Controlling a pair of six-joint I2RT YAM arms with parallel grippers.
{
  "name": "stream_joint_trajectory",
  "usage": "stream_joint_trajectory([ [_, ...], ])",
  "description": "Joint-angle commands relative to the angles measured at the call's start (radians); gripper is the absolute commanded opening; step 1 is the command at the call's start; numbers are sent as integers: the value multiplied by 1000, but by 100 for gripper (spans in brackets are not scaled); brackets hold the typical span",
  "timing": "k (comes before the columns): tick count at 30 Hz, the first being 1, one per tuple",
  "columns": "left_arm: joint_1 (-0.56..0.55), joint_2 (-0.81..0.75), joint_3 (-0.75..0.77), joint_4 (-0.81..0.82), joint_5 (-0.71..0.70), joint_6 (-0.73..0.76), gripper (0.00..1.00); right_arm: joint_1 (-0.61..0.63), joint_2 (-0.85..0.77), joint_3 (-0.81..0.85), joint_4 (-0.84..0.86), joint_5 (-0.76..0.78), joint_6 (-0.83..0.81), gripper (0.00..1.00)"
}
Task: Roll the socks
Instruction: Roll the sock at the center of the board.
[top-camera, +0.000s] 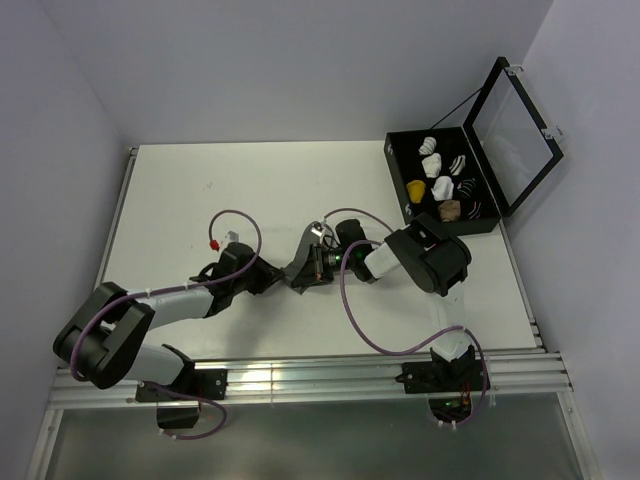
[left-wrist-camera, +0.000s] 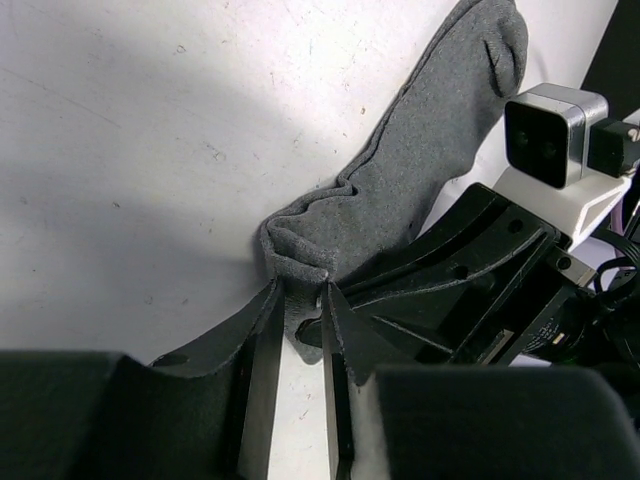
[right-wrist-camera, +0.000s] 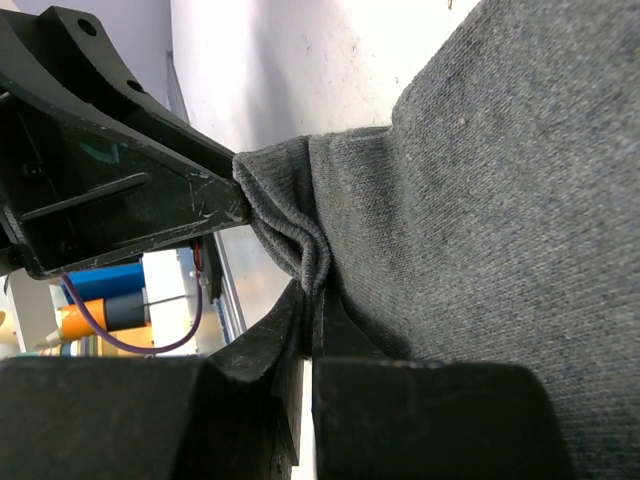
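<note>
A plain grey sock (left-wrist-camera: 420, 150) lies flat on the white table (left-wrist-camera: 130, 130), seen mid-table from above (top-camera: 300, 268). Its near end is folded into a small bunch. My left gripper (left-wrist-camera: 302, 292) has its fingertips still slightly open around that bunched end, with fabric between them. My right gripper (right-wrist-camera: 315, 295) comes in from the opposite side and is shut on the same fold, its fingers (left-wrist-camera: 450, 250) lying over the sock's edge. A mustard-yellow bundle (top-camera: 416, 188) sits in the black case.
An open black case (top-camera: 400, 150) with a raised clear lid stands at the back right and holds white, striped and tan sock bundles. Purple cables loop over the table beside both arms. A metal rail runs along the near edge (top-camera: 300, 375).
</note>
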Motion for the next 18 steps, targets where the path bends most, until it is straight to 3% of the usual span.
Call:
stream_joint_trajectory([
  [1, -4, 13, 2, 67, 13, 15, 26, -5, 30, 18, -65, 26, -29, 0],
  [13, -4, -78, -49, 159, 27, 31, 26, -5, 27, 29, -106, 34, -47, 0],
  [18, -4, -39, -49, 182, 27, 37, 26, -5, 27, 33, -114, 34, -49, 0],
])
